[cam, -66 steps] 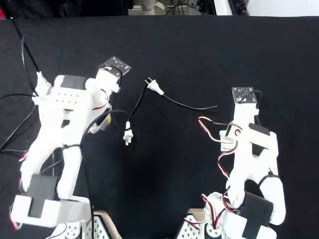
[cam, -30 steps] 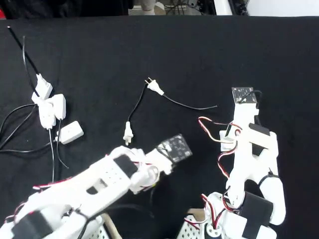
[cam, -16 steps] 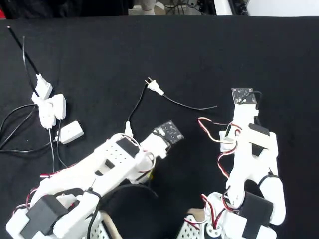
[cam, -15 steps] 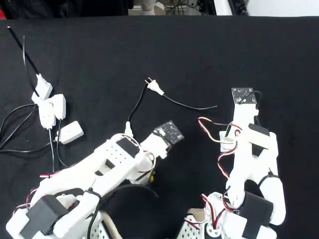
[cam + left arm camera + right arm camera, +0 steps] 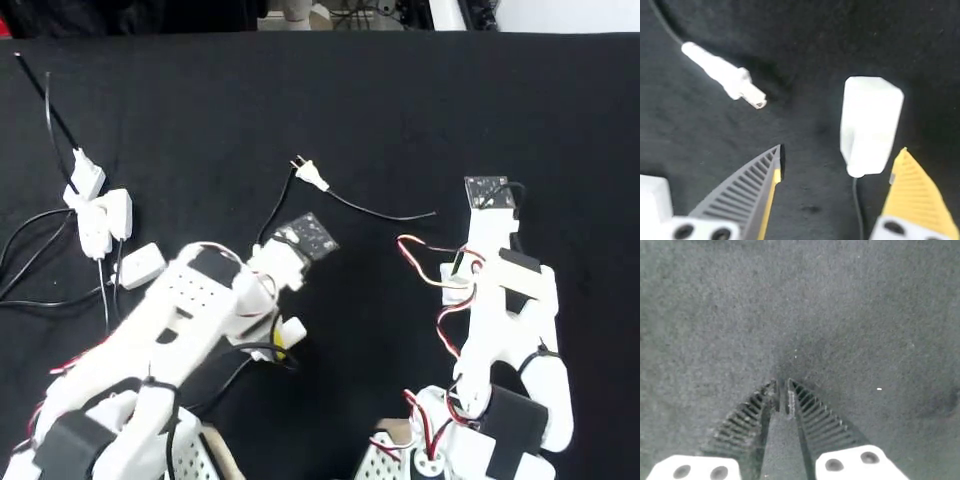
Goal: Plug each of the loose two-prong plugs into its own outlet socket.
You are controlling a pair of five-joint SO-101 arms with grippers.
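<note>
In the left wrist view my left gripper (image 5: 841, 149) is open just above the black cloth, with nothing between its grey and yellow fingers. Beyond its tips lie a white two-prong plug (image 5: 722, 77) and a white socket block (image 5: 870, 122) with a thin cable, a short gap between them. In the high view the left arm (image 5: 200, 300) reaches over the table's middle and covers the nearer plug. A second white plug (image 5: 311, 176) lies farther back on its black cord. My right gripper (image 5: 782, 390) is shut on nothing, low over bare cloth.
Several white sockets (image 5: 100, 220) with black cables sit at the table's left side, one more (image 5: 141, 265) a little nearer. The right arm (image 5: 500, 290) stands at the right. The black cord (image 5: 385, 214) curves across the middle.
The left arm left the sockets at the left, swung round to the table's front, then moved back over the nearer plug. The right arm has stayed still.
</note>
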